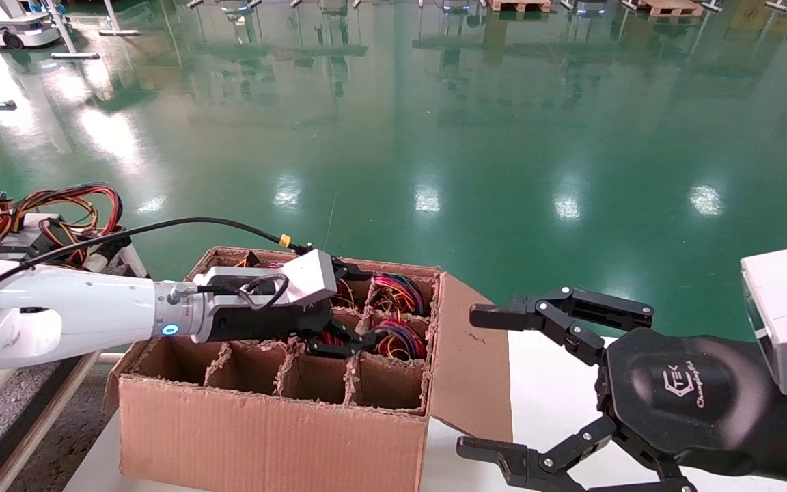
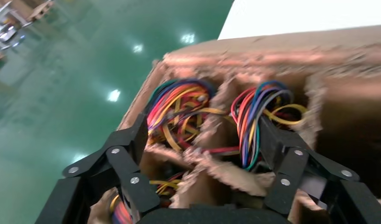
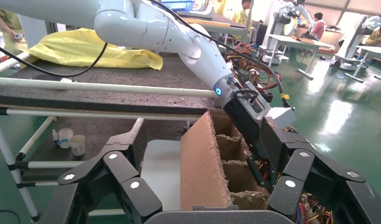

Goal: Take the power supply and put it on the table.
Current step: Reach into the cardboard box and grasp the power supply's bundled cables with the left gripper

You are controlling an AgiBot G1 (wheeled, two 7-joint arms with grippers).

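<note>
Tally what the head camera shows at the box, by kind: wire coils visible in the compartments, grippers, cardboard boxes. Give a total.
Wire coils in the box: at least 4, among them the far coil and near coil, the power supply.
Grippers: 2, left gripper reaching into the box and right gripper parked open over the table.
Cardboard boxes: 1.
Total: at least 7.

1. Glossy green floor [image 1: 475, 137], ceiling lights mirrored in it.
2. Wooden pallets [image 1: 667, 7] at the floor's far edge.
3. White table [image 1: 557, 403] on the floor's near side.
4. Dark foam-topped bench [image 3: 109, 88] near that table, yellow cloth [image 3: 86, 49] lying on it.
</note>
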